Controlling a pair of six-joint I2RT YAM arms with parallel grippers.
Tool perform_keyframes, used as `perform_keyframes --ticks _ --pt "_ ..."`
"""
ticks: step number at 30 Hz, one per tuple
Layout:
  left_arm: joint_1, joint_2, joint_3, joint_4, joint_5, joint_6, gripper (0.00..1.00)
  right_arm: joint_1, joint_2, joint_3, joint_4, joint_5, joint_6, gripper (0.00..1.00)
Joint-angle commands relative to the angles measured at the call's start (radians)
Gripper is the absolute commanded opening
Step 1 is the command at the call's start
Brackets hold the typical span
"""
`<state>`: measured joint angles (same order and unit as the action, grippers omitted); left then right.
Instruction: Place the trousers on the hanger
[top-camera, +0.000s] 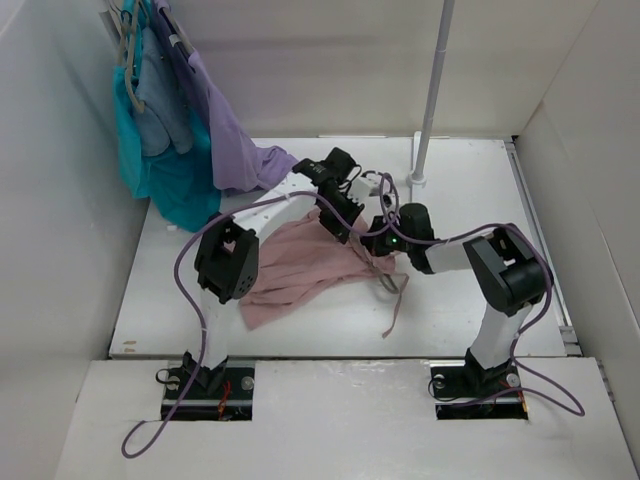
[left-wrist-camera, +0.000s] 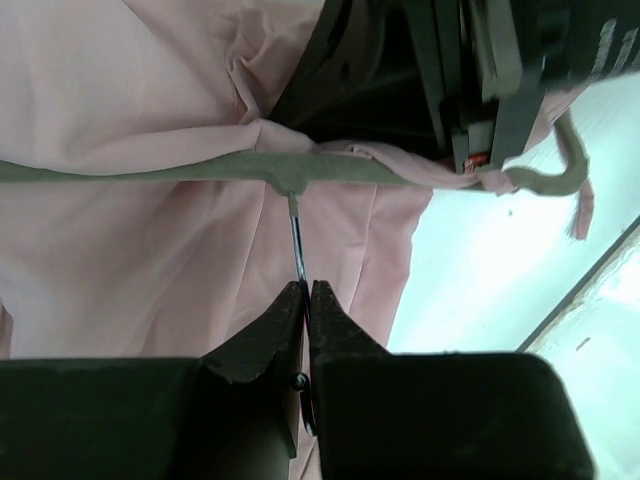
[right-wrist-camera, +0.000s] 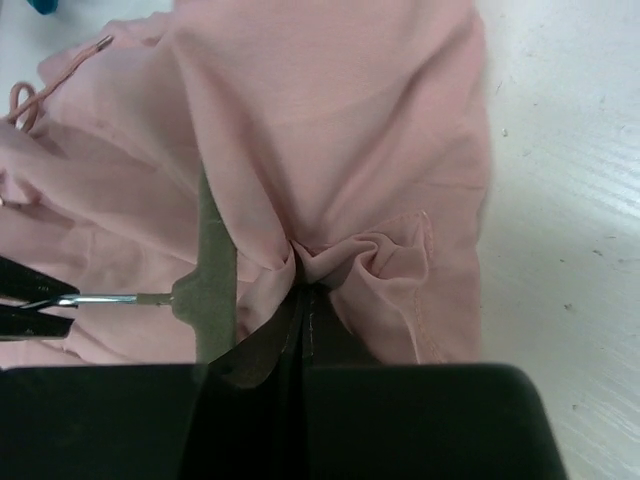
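Note:
The dusty-pink trousers (top-camera: 295, 265) lie bunched on the white table, with a drawstring (top-camera: 392, 310) trailing toward the front. The grey hanger (left-wrist-camera: 200, 172) lies across the pink cloth, and its thin metal hook stem (left-wrist-camera: 297, 245) runs into my left gripper (left-wrist-camera: 306, 290), which is shut on it. In the right wrist view the hanger (right-wrist-camera: 213, 290) stands upright beside my right gripper (right-wrist-camera: 302, 285), which is shut on a fold of the trousers (right-wrist-camera: 330, 130). Both grippers meet over the trousers at mid table, the left (top-camera: 345, 225) beside the right (top-camera: 378, 245).
A teal garment (top-camera: 160, 160) and a lilac garment (top-camera: 230, 140) hang on pale hangers at the back left. A white pole (top-camera: 430, 95) stands at the back centre right. White walls close in the table on the left, back and right.

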<state>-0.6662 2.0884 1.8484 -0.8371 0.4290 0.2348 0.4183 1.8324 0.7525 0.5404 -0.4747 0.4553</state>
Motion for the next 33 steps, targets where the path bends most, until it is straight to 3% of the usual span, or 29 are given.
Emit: perform_keyframes --ticks 1,6,7,13,17,21,25,30,33 --pt "-0.076 0.061 0.121 0.368 0.299 -0.038 0.0 0.074 0.051 -0.096 -0.113 -0.165 -0.043 0.0" --pt "-0.076 -0.013 0.06 0.381 0.308 -0.025 0.0 -0.003 -0.01 -0.203 0.268 -0.444 0.114 0.0" --pt "-0.076 -0.028 0.032 0.392 0.307 -0.012 0.0 -0.003 -0.01 -0.19 0.283 -0.525 0.114 0.0" --pt "-0.076 0.004 -0.041 0.392 0.304 -0.012 0.0 0.072 0.112 -0.024 0.245 -0.66 0.118 0.0" --pt "-0.076 0.044 -0.021 0.392 0.304 -0.022 0.0 0.073 0.218 0.024 0.219 -0.604 0.134 0.0" --pt "-0.076 0.044 -0.021 0.392 0.274 -0.032 0.0 -0.076 0.185 -0.083 0.126 -0.5 0.134 0.01" --pt "-0.105 0.044 -0.054 0.383 0.173 -0.022 0.0 -0.163 0.027 -0.131 -0.203 -0.299 0.02 0.12" --pt "-0.145 0.044 -0.064 0.383 0.102 -0.022 0.0 -0.217 -0.096 -0.156 -0.243 -0.28 0.121 0.31" --pt "-0.156 0.035 -0.064 0.383 0.062 -0.022 0.0 -0.242 -0.149 -0.145 -0.321 -0.208 0.175 0.35"
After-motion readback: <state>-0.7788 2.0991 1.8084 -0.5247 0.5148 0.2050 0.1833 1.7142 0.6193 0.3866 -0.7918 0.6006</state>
